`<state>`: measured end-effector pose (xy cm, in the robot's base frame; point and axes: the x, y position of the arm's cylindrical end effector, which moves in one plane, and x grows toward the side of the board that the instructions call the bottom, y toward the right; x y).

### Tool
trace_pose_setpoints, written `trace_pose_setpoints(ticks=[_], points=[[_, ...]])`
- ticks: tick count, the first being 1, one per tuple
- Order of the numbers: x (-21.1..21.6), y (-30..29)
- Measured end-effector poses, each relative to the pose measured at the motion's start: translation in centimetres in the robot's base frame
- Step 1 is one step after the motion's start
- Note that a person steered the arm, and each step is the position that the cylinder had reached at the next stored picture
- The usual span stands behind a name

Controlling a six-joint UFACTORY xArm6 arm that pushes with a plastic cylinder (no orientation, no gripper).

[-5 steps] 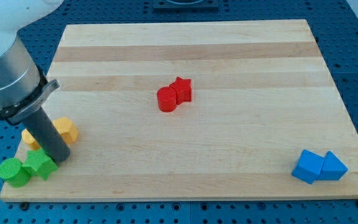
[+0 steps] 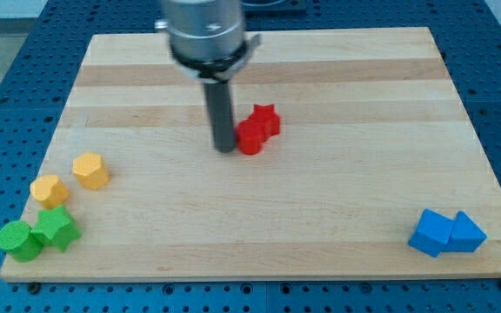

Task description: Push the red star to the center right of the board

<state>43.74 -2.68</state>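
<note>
The wooden board (image 2: 268, 217) is the only thing here that bears anything, and it carries eight small blocks in three groups. Near the middle, a little toward the view's top, sits the red star (image 2: 266, 120), with a red cylinder (image 2: 250, 137) pressed against its lower-left side. In the bottom-left corner a green cylinder (image 2: 18, 240) and a green star (image 2: 56, 229) touch each other, and just above them stand two yellow blocks — the lower yellow block (image 2: 49, 190) and the upper yellow block (image 2: 90, 170) — close together, apparently hexagonal, though their shape is hard to make out. In the bottom-right corner a blue cube (image 2: 430, 232) touches a blue triangular block (image 2: 464, 233).

There is no pincer on this arm, so nothing opens, closes or clamps; it ends in a plain dark rod. My tip (image 2: 224, 149) rests on the board just to the view's left of the red cylinder — touching it or nearly so; the contact itself cannot be told for sure. The red star lies beyond the cylinder, to the upper right of my tip, and is well short of the board's right edge.

The arm's grey housing (image 2: 204, 33) is cut off by the view's top edge. The blue perforated table (image 2: 7, 104) shows around the board.
</note>
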Motion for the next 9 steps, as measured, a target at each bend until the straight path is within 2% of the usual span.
trace_pose_setpoints(ticks=[2, 3, 5, 7, 8, 9], points=[[-3.3, 10.5], [-3.3, 10.3], [-3.3, 4.5], [-5.9, 2.1], [-7.1, 4.6], [-7.1, 9.6]])
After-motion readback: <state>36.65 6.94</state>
